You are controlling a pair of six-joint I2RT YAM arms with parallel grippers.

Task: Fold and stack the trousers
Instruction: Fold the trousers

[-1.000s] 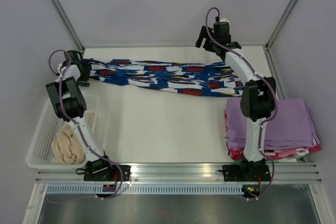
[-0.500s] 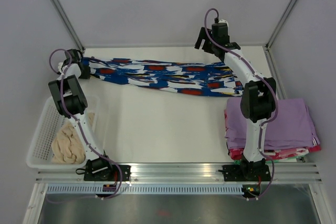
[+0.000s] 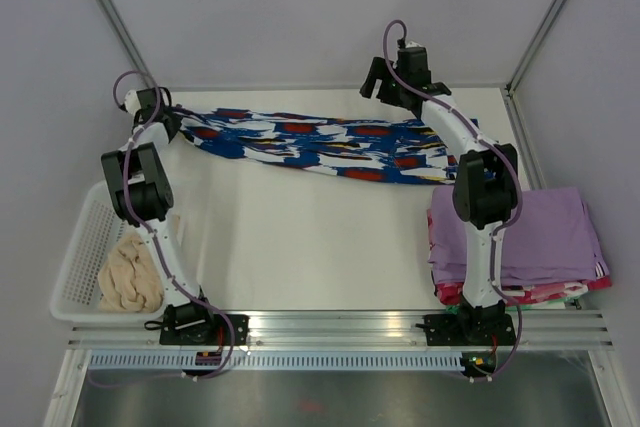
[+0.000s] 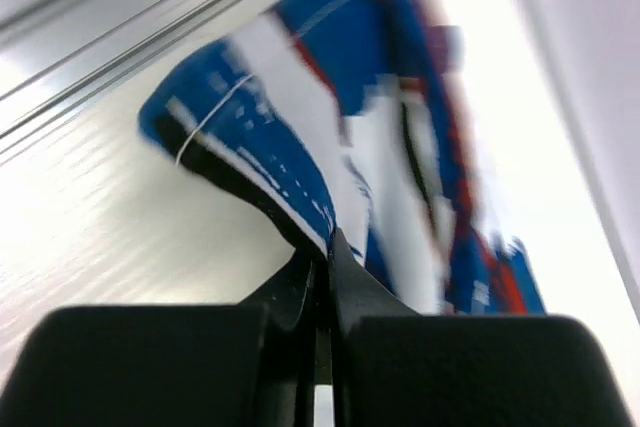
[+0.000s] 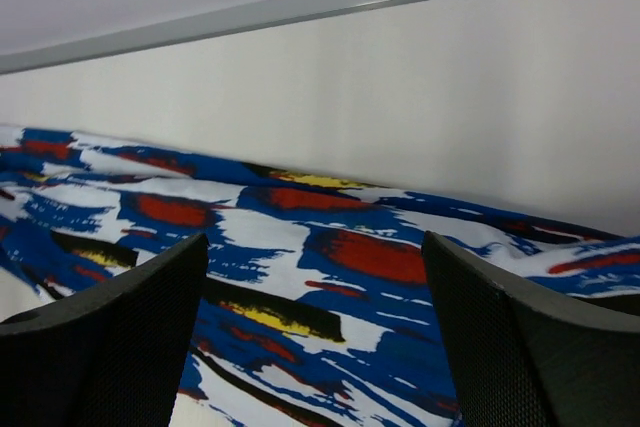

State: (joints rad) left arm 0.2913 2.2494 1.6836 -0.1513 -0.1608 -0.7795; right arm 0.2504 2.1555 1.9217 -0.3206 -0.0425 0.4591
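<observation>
Blue-printed trousers (image 3: 320, 147) lie stretched flat along the far edge of the bench (image 3: 300, 247). Within the last second I have closed the left gripper (image 4: 327, 247). Its jaws were apart a moment ago and now pinch the cloth end at the bench's far-left corner. The right gripper (image 5: 315, 337) stays spread wide, holding nothing, above the cloth at the far edge, right of the bench's centre. I judge one end secured and the fold not yet started.

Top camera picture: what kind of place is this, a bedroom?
Probably a robot lab bench for practising laundry, not a bedroom: two robot arms bolted to a white table, patterned trousers spread out, folded clothes stacked beside.
</observation>
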